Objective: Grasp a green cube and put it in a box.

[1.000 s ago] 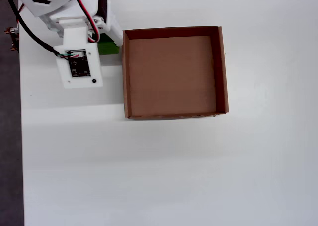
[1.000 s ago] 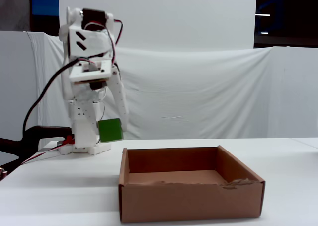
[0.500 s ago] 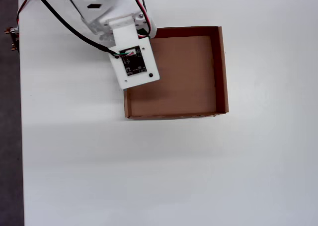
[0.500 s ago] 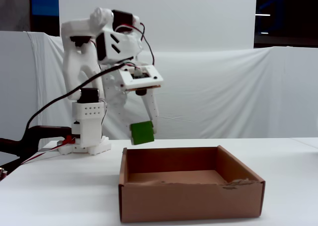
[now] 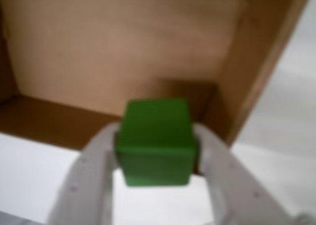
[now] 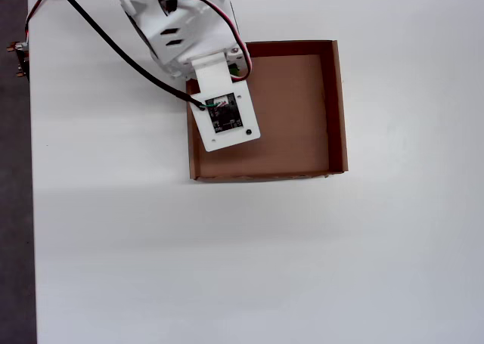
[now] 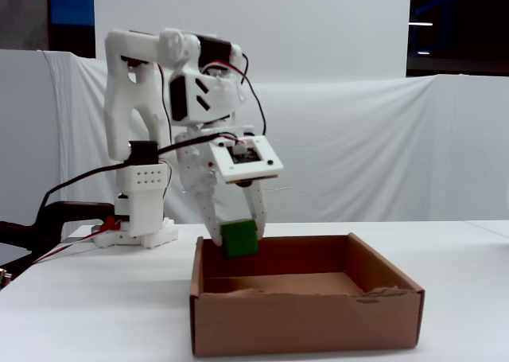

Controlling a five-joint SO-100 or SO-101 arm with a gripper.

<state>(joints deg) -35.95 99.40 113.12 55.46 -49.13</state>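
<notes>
Pincer [image 5: 157, 153] clamped on the green cube [image 5: 156, 140], one pale finger [image 5: 96, 173] pressed to each side face, seen clearly in the wrist view. In the fixed view, cube [image 7: 238, 239] held in the air at about rim height, just inside the box [image 7: 306, 322] at its far left corner. In the overhead view, only a sliver of green [image 6: 239, 70] peeking out beside the arm [image 6: 181, 26] near the top left corner of the box [image 6: 336, 110]; everything else hidden under the white camera plate [image 6: 225, 116].

Probably held this low and this far over the wall so that a release lands the cube on the cardboard floor rather than on the rim; placing step seemingly nearly done, letting go not yet done. Box floor bare and brown, near wall a little ragged along its top edge in the fixed view.

Box resting on a plain white tabletop [image 6: 227, 268], near its upper middle as seen from overhead. Arm base [image 7: 143, 219] at the far left. White cloth [image 7: 358, 147] draped behind, dark room above it.
</notes>
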